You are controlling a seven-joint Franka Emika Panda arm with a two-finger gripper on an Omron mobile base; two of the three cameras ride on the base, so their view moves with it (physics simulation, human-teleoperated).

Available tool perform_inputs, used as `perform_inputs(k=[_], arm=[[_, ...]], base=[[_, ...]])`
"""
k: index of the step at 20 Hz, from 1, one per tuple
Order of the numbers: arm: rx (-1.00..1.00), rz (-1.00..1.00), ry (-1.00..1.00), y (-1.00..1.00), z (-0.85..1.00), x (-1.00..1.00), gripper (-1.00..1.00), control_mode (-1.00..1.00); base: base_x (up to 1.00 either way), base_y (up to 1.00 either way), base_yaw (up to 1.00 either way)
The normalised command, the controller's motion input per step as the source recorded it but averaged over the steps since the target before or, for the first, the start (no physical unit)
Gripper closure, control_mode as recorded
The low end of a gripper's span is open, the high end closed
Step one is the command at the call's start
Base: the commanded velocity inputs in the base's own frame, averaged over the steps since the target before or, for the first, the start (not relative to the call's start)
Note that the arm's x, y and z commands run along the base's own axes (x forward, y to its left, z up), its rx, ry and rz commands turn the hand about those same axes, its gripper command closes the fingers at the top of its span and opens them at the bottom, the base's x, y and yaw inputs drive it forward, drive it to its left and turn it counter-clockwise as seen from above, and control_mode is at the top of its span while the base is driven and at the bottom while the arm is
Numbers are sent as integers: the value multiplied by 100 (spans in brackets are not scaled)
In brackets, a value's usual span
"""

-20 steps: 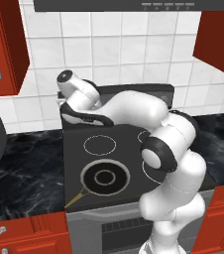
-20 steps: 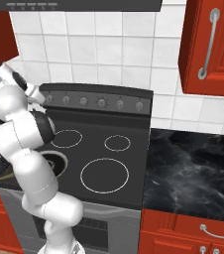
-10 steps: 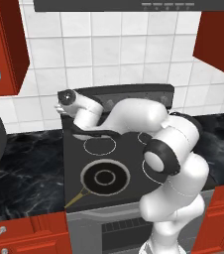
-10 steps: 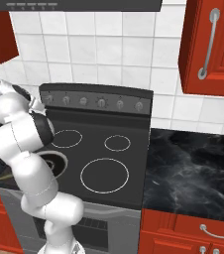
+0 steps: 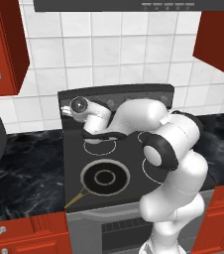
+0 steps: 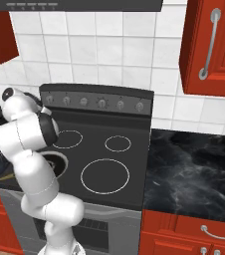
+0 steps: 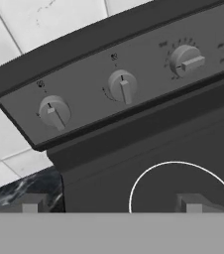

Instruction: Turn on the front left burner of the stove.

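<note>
1. Arm pose: the white arm rises at about 5 o'clock in the left base view, bends at a dark elbow joint, and reaches toward 10 o'clock across the stove, with the wrist low over the rear left ring and close to the raised back panel.
2. Gripper: in the hand view its two grey fingertips rise at 6 o'clock, spread well apart with nothing between them. They point at the back panel and touch no knob.
3. Knobs: the hand view shows the leftmost knob at about 10 o'clock, a second knob near 12 o'clock, and a third knob at about 2 o'clock. All are apart from the fingertips.
4. Rear left ring: a thin pale circle on the dark glass, just above the right fingertip in the hand view.
5. Front left burner: at the near left of the stove top, at about 5 o'clock from the wrist in the left base view. A black frying pan sits on it, its handle pointing toward 7 o'clock.
6. Table: black marble, on either side of the stove.
</note>
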Motion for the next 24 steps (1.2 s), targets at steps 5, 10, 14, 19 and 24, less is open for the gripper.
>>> perform_inputs(k=[5,10,14,19,24], arm=[[0,0,1,0,0,2,-100,-100],[0,0,1,0,0,8,-100,-100],[0,0,2,0,8,20,-100,-100],[0,0,4,6,18,31,-100,-100],[0,0,5,14,15,25,-100,-100]], base=[[0,0,0],[0,0,0],[0,0,0],[0,0,0],[0,0,0]])
